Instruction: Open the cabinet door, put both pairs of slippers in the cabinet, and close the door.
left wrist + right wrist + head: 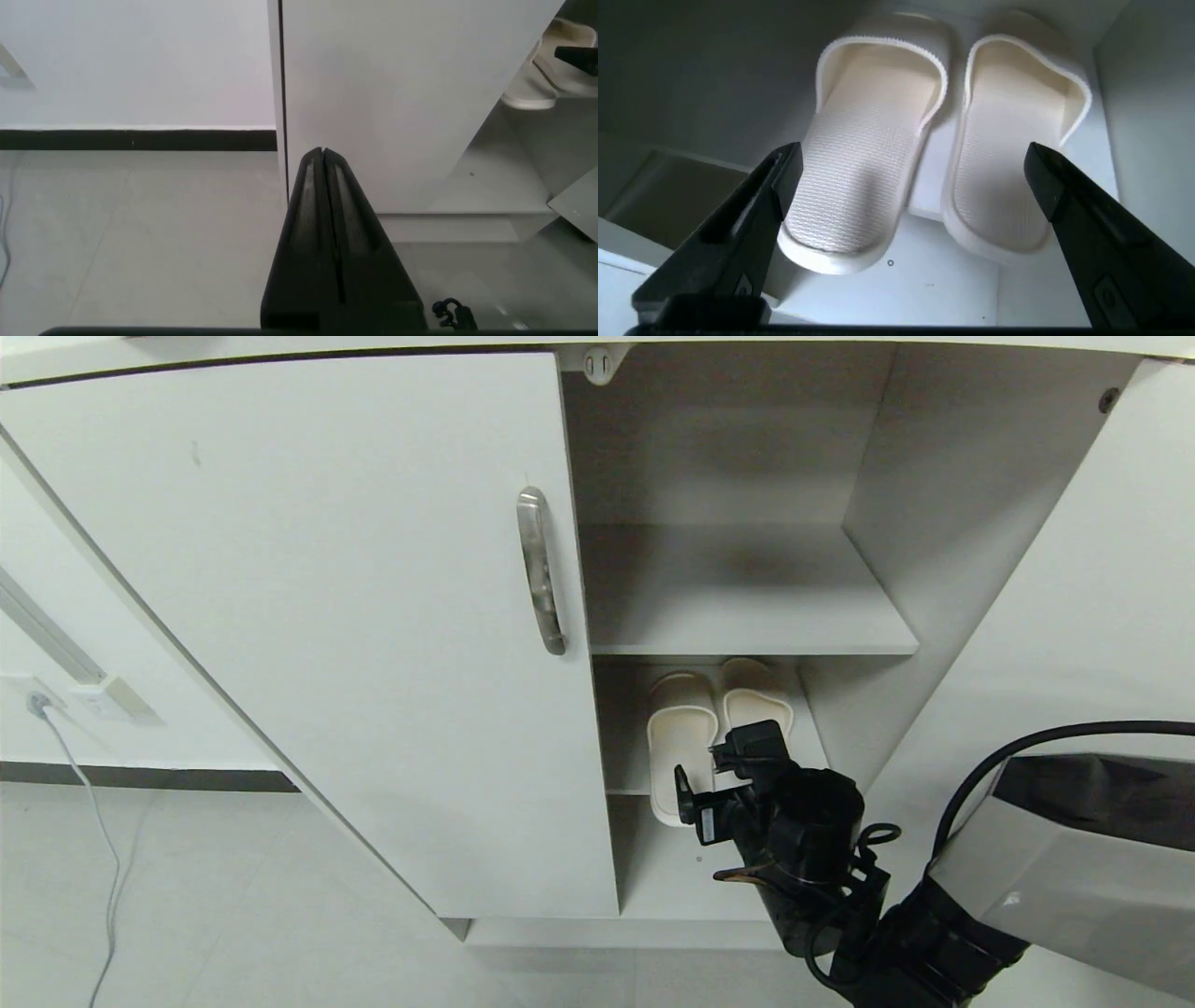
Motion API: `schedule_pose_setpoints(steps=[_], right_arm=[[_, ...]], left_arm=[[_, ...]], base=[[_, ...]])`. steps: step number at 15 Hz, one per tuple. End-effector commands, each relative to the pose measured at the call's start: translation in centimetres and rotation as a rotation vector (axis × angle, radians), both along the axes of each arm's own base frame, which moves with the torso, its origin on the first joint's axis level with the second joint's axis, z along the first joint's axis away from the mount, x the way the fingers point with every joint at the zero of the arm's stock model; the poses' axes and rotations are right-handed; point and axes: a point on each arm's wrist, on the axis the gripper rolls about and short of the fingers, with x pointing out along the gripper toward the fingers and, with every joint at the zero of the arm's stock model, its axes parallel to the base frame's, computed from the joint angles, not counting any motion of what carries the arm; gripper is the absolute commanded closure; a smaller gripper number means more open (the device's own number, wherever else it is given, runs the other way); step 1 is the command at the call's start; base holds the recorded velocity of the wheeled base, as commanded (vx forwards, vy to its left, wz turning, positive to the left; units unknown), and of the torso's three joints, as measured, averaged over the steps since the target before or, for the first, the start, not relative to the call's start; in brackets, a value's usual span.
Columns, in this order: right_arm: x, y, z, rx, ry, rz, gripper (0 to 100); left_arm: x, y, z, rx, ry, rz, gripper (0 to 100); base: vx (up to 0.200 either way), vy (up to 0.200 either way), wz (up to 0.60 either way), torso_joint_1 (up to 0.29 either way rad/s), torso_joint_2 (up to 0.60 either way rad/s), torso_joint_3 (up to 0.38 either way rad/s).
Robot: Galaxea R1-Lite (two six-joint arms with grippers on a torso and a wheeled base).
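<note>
A pair of cream slippers (686, 737) lies side by side on the cabinet's lower shelf, heels jutting a little over its front edge. The right wrist view has them close up (878, 177). My right gripper (714, 770) hangs open just in front of the heels, its fingers apart on either side of the pair (913, 159) and holding nothing. The cabinet's right door (1092, 616) stands open; the left door (327, 616) with its metal handle (540, 569) is closed. My left gripper (322, 159) is shut and empty, low before the closed door (392, 93).
The upper shelf (738, 597) and the bottom compartment (672, 882) are bare. On the wall at the left are a socket (37, 702) and a grey cable (105, 859) trailing to the tiled floor. The open door stands close to my right arm.
</note>
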Motion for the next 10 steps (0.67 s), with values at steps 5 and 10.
schedule_pose_setpoints(steps=[5,10], right_arm=[[-0.13,-0.08,0.29,0.005,-0.005,0.001,0],[-0.12,-0.07,0.23,0.004,-0.004,0.001,0]], left_arm=[[0.01,0.0,0.0,-0.01,0.001,-0.001,100],[0.01,0.0,0.0,-0.01,0.001,-0.001,100]], base=[[-0.12,0.0,0.0,0.002,0.0,0.003],[-0.2,0.0,0.0,-0.001,0.0,0.002]])
